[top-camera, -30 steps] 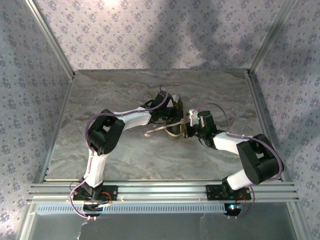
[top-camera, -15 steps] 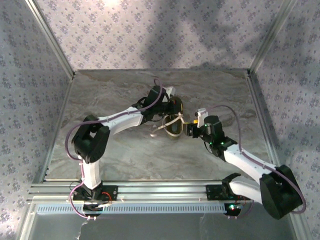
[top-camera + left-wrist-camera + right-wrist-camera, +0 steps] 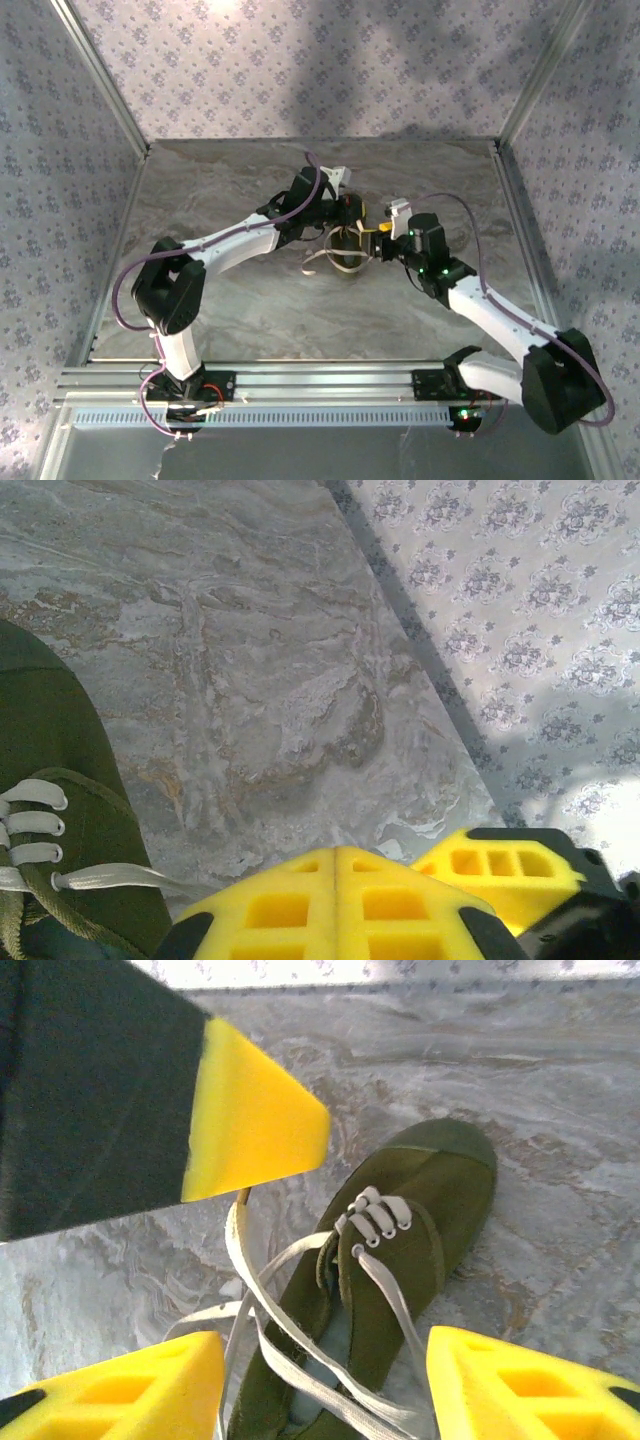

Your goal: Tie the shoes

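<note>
The small olive-green shoe (image 3: 430, 1210) lies on the marble table, toe away from the right wrist camera. Its cream laces (image 3: 262, 1302) cross loosely over the dark opening. My left gripper (image 3: 335, 870) is shut, its yellow fingers pressed together. One lace end rises to its tip (image 3: 243, 1196), so it holds that lace. My right gripper (image 3: 320, 1385) is open, one finger either side of the shoe's heel end, with the crossed laces lying between. From above, the shoe (image 3: 346, 256) sits between the left gripper (image 3: 352, 212) and the right gripper (image 3: 378, 240).
Patterned walls enclose the table on three sides, and the back right wall (image 3: 520, 610) is close behind the left gripper. An aluminium rail (image 3: 330, 380) runs along the near edge. Bare marble (image 3: 230, 300) spreads left of and in front of the shoe.
My right gripper has opened, let go of the lace, and shifted up. The left arm has stretched farther, carrying its lace end up and back.
</note>
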Motion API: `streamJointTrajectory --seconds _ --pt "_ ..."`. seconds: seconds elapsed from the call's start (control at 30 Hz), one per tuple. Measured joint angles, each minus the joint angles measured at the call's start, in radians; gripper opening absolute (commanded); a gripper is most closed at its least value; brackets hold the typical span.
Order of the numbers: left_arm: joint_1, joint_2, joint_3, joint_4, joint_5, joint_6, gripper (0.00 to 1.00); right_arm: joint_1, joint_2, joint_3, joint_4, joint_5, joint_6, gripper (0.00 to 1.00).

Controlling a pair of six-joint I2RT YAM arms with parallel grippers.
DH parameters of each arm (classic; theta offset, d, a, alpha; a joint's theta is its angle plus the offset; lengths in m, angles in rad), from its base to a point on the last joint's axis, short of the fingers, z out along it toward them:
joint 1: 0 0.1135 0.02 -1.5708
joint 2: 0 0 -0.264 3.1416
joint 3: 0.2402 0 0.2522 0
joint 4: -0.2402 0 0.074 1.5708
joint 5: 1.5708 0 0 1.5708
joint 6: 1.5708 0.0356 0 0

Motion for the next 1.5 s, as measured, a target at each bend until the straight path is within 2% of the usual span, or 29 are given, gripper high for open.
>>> streamJointTrajectory --seconds 0.33,0.4,0.5,0.53,0.57,0.67,0.77,0.97,1.1,1.27,1.5 --pt "0.002 0.000 0.000 -0.003 0.000 -0.013 0.00 -0.019 0.161 0.051 0.042 -0.071 -0.052 0.55" --pt "0.002 0.000 0.000 -0.003 0.000 -0.016 0.00 -0.020 0.177 0.063 0.052 -0.079 -0.059 0.45" --pt "0.002 0.000 0.000 -0.003 0.000 -0.022 0.00 -0.020 0.203 0.085 0.067 -0.100 -0.060 0.17" --pt "0.002 0.000 0.000 -0.003 0.000 -0.023 0.03 -0.020 0.207 0.089 0.071 -0.106 -0.064 0.07" --pt "0.003 0.000 0.000 -0.003 0.000 -0.023 0.12 -0.019 0.208 0.090 0.075 -0.107 -0.064 0.00" --pt "0.008 -0.006 -0.005 -0.006 -0.006 -0.023 0.37 -0.015 0.200 0.089 0.072 -0.089 -0.056 0.00" --pt "0.016 -0.039 -0.035 -0.026 -0.043 0.002 0.51 -0.015 0.185 0.089 0.059 -0.049 -0.044 0.00" --pt "0.042 -0.262 -0.241 -0.205 -0.250 0.093 0.55 -0.015 0.140 0.090 -0.040 0.039 0.014 0.00" --pt "0.053 -0.333 -0.364 -0.301 -0.342 0.128 0.58 -0.013 0.137 0.090 -0.092 0.048 0.033 0.00" --pt "0.053 -0.299 -0.449 -0.403 -0.370 0.166 0.60 -0.008 0.137 0.111 -0.143 0.048 0.040 0.00" --pt "0.053 -0.169 -0.378 -0.433 -0.376 0.212 0.61 -0.004 0.135 0.116 -0.169 0.048 0.040 0.00"
